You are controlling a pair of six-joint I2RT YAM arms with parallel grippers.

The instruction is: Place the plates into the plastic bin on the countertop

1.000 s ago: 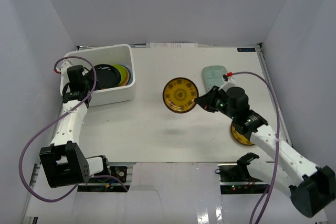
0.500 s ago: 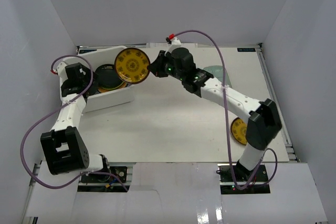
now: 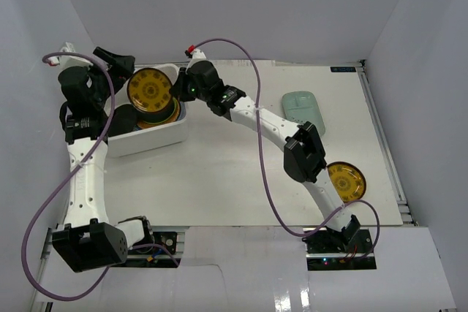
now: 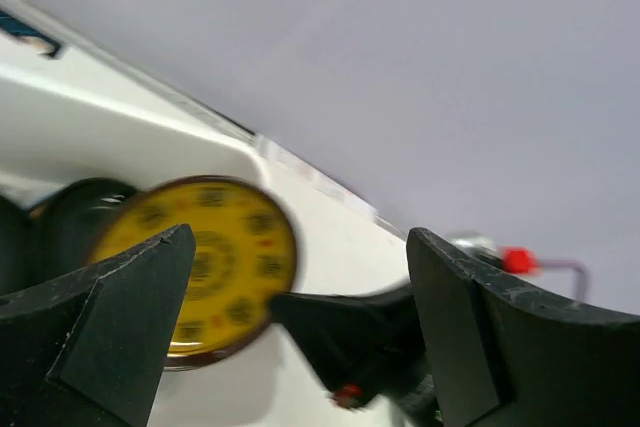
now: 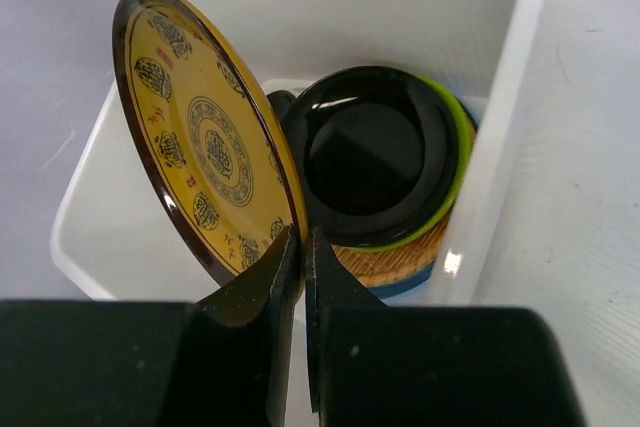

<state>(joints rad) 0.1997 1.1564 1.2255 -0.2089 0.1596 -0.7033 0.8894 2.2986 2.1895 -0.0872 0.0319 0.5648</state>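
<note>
Two plates are left out on the counter (image 3: 219, 173), going by the top view. The pale mint plate (image 3: 301, 107) sits toward the far right, and the second gold plate (image 3: 346, 181) lies near the front edge beside the right arm. Both are well apart from the plastic bin (image 3: 157, 139) at the far left. The right tool (image 3: 175, 89) reaches all the way across and has the held gold plate (image 3: 152, 91) tipped up over the bin, so I'd say that one is about to go in but isn't let go yet. The left tool (image 3: 117, 63) hangs above the bin's far left corner. In the left wrist view, its fingers (image 4: 120, 327) are spread wide with nothing between them, and it looks out at the held gold plate. In the right wrist view, the fingers (image 5: 250, 317) are squeezed onto the lower rim of that plate. Below it there's a stack in the bin: a black plate (image 5: 375, 152) on top, a lime green plate (image 5: 462, 147) under it, then the wicker plate (image 5: 390, 262) and a sliver of the light blue plate (image 5: 405, 286). Something dark peeks out behind the held plate, and I can't tell what it is. I'd call the job well past halfway: drop this one in, then fetch the last two.
</note>
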